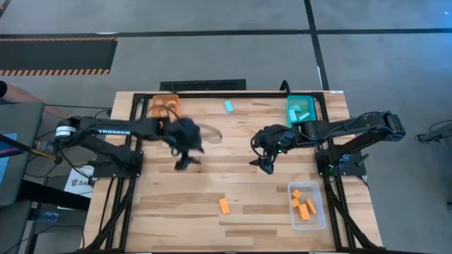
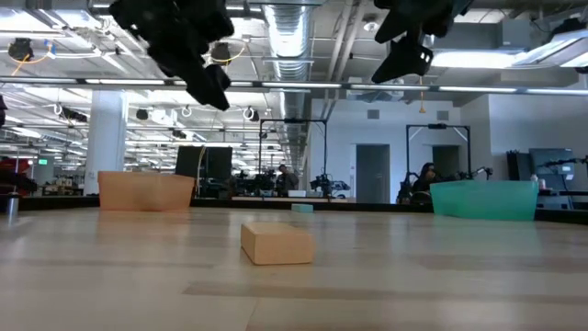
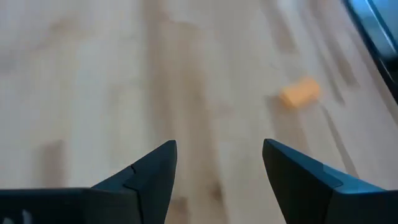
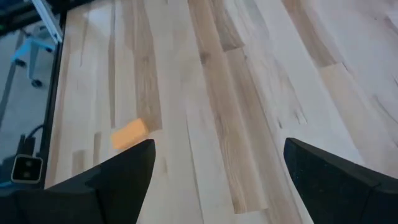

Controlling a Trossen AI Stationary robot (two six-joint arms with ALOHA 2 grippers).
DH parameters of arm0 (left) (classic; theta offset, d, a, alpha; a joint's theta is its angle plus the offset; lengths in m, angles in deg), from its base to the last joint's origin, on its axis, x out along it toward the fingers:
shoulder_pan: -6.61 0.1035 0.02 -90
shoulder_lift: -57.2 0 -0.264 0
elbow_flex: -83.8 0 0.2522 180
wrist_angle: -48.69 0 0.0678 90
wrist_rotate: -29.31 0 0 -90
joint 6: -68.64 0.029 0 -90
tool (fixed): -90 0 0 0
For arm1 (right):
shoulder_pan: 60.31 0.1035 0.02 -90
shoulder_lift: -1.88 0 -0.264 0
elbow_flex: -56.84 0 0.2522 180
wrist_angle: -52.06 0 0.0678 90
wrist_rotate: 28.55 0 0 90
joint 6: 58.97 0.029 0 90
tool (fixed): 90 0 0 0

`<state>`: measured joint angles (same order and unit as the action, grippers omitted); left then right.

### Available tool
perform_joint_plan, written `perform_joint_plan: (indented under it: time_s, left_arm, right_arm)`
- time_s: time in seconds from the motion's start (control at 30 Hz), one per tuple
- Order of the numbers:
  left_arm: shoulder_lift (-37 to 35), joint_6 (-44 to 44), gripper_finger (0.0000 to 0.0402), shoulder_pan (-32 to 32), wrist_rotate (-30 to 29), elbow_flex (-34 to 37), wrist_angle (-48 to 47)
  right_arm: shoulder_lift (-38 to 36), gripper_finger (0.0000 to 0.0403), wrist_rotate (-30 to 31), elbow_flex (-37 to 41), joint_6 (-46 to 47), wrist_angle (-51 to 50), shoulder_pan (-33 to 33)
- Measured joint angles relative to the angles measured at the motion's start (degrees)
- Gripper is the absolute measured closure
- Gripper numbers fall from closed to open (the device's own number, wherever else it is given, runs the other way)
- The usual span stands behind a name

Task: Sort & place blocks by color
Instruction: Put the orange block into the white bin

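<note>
Both arms hovering empty, 2 blocks left loose.
Left gripper (image 1: 185,156) & right gripper (image 1: 265,164), fingers apart, both facing the orange block (image 1: 224,206) at table's 6 o'clock; risk: arms colliding over it. Blue block (image 1: 228,106) lying at 12.

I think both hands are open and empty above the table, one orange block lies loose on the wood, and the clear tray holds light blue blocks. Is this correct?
Not quite. In the high view the clear tray holds orange blocks; the light blue ones are in the teal tray. The rest stands: the left hand and right hand are open and empty, and one orange block lies loose.
</note>
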<state>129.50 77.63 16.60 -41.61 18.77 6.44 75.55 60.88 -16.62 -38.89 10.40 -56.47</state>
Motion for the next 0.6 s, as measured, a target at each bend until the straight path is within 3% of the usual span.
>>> perform_joint_plan:
  time_s: [0.17, 0.33, 0.6]
  left_arm:
    - [5.6, 5.3, 0.0175, -10.5, -2.1, 0.0, 5.1]
    - [13.8, 4.3, 0.0175, -15.8, -0.7, -1.0, 12.6]
    - [28.5, 15.2, 0.0175, -20.9, 0.2, -12.0, 10.9]
  right_arm:
    - [0.0, 0.0025, -0.9, 0.0, -0.7, -0.7, 0.0]
    - [0.0, 0.0025, -1.1, 0.0, -0.6, -3.2, 0.2]
    - [0.0, 0.0025, -3.3, 0.0, 1.9, -10.3, 0.3]
